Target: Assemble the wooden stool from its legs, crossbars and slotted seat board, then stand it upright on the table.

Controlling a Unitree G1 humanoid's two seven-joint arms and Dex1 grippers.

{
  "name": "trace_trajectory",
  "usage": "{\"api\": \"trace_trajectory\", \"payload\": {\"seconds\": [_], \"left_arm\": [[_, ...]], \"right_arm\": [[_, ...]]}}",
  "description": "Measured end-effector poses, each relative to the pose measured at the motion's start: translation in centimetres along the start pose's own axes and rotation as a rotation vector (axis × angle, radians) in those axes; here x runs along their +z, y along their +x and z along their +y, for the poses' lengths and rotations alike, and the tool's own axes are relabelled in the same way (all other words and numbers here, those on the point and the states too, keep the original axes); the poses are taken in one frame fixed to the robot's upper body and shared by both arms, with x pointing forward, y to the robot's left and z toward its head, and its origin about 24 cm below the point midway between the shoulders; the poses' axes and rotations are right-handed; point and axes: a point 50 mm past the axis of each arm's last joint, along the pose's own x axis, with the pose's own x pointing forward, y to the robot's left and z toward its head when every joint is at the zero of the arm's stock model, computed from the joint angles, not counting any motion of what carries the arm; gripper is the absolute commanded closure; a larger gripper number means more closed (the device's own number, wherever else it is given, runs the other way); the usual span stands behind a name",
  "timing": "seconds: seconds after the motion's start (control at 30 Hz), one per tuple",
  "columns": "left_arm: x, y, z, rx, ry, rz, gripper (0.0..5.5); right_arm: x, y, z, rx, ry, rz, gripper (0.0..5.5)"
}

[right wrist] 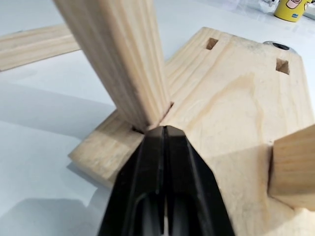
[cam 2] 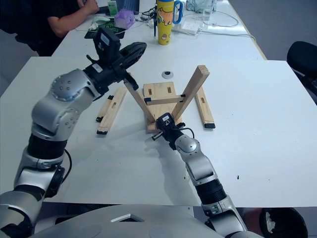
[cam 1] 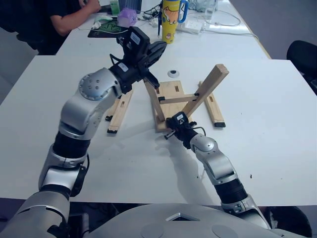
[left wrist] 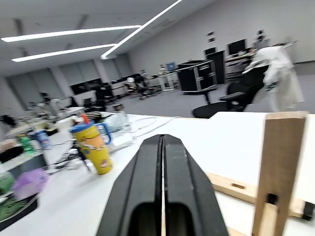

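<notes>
Table: broad white rectangular tabletop (cam 1: 267,148), filling the middle of the frame.
Centre: pale slotted wooden seat board (cam 1: 171,90), lying flat.
Left of centre: two loose black-tipped wooden bars (cam 1: 119,111), side by side.
Right of centre: single black-tipped wooden bar (cam 1: 214,110).
Upper centre: small round grey disc (cam 1: 173,74).

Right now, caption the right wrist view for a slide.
Shut right gripper at the base of a leg in the seat board.
</notes>
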Motion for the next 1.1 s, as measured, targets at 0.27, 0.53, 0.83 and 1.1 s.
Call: {"api": "trace_trajectory", "payload": {"seconds": [0.27, 0.53, 0.83, 1.1], "left_arm": [[1.6, -2.0, 3.6, 0.431, 0.06, -0.208, 5.48], [-0.2, -6.3, 5.3, 0.652, 0.098, -0.211, 5.48], [-1.8, -6.6, 5.2, 0.674, 0.047, -0.164, 5.48], [-2.8, -6.0, 4.6, 0.641, 0.003, -0.137, 5.48]], "right_arm": [[0.5, 0.0, 0.1, 0.029, 0.005, -0.024, 5.5], [0.8, -3.2, -2.3, 0.019, 0.041, -0.151, 5.5], [3.2, -3.3, 0.2, 0.311, 0.012, -0.194, 5.5], [5.8, 0.9, 0.5, 0.296, -0.019, -0.255, 5.5]]}}
